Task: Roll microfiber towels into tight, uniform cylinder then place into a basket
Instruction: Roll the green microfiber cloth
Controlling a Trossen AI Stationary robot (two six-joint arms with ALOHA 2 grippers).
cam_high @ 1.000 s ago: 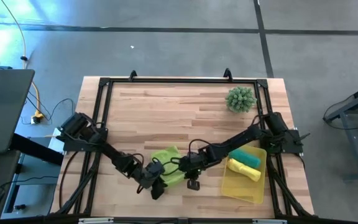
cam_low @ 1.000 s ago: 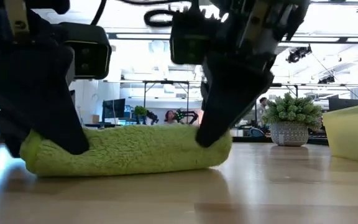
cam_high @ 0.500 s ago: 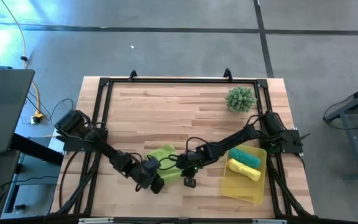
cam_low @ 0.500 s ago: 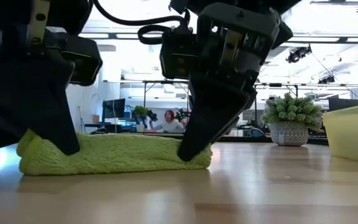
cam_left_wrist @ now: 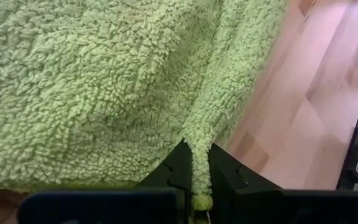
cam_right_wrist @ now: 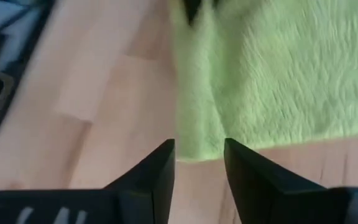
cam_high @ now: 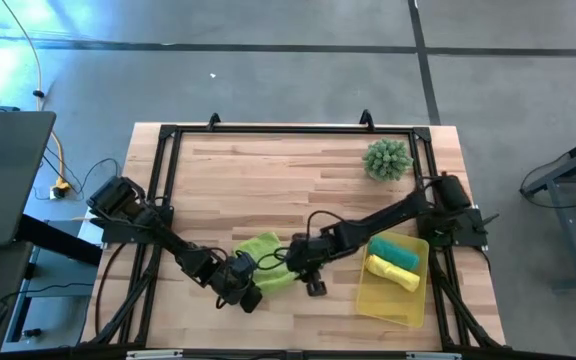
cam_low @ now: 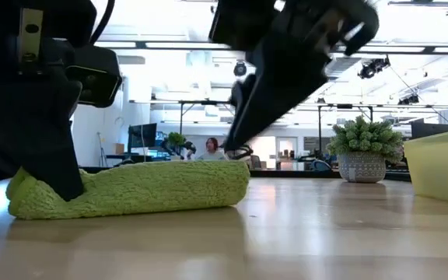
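Lime towel (cam_high: 265, 262) edge pinched in left pincer (cam_left_wrist: 199, 186); right pincer (cam_right_wrist: 199, 163) parted, lifted off.

Lime towel (cam_left_wrist: 104, 93) runs past my left wrist picture's edges; its far end sits behind my left gripper (cam_low: 49, 167) in low view; right wrist view blurred.

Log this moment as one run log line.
stage: rolling lime towel | left end effector: shut on towel edge | right end effector: open, off towel | basket: teal roll, yellow roll
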